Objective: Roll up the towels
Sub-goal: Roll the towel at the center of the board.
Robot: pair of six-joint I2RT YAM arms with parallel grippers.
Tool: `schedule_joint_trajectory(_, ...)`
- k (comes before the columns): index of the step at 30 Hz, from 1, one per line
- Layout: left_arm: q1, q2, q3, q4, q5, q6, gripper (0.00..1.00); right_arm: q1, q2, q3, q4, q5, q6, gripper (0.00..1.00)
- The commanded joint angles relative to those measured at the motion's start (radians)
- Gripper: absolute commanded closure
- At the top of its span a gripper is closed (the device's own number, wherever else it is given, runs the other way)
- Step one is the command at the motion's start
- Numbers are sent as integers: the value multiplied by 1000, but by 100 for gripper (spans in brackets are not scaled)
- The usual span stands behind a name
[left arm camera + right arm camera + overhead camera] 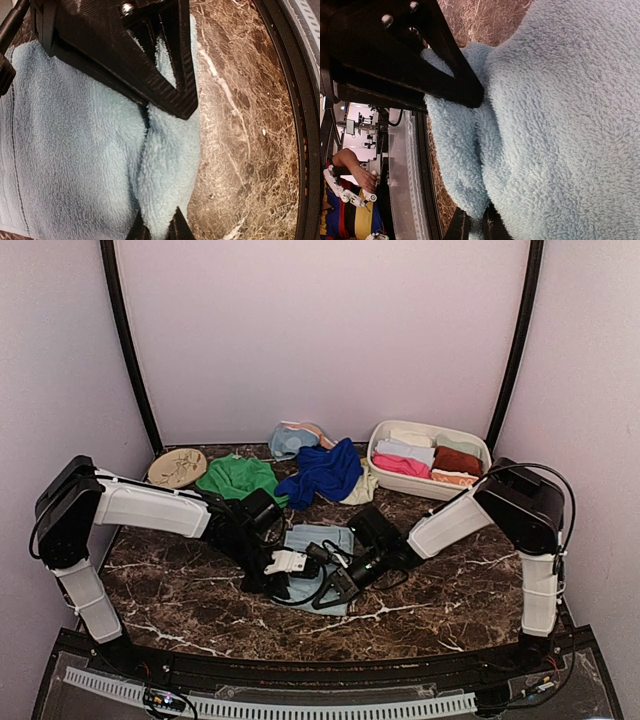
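Near the front middle of the brown veined marble table (470, 580), the light blue towel (322, 538) lies mostly flat between both arms; its cloth is thick looped terry, bunched into a soft ridge along one edge beside bare stone; the left gripper (167, 170) pinches that ridge between black ribbed triangular fingers; the right gripper (472, 160) is clamped on a similar plump fold; the left wrist view alone shows thin dark stitched lines crossing the flat part; only the top view shows the green towel (237, 477) and royal blue towel (322, 472) crumpled behind, and a white rectangular basin (425, 490) holding folded towels (403, 466) in pink, white and rust
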Motion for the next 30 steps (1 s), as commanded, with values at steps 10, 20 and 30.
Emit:
schedule_joint_trajectory(10, 15, -159, -55, -14, 84, -11, 20, -4, 3, -60, -84, 109, 71, 100)
schedule_joint_trajectory(20, -23, -97, 11, -48, 115, -1, 37, -4, 19, -68, -85, 115, 85, 100)
schedule_joint_trajectory(30, -23, 8, 46, -28, 51, -31, 64, -5, 17, -75, -80, 115, 94, 100)
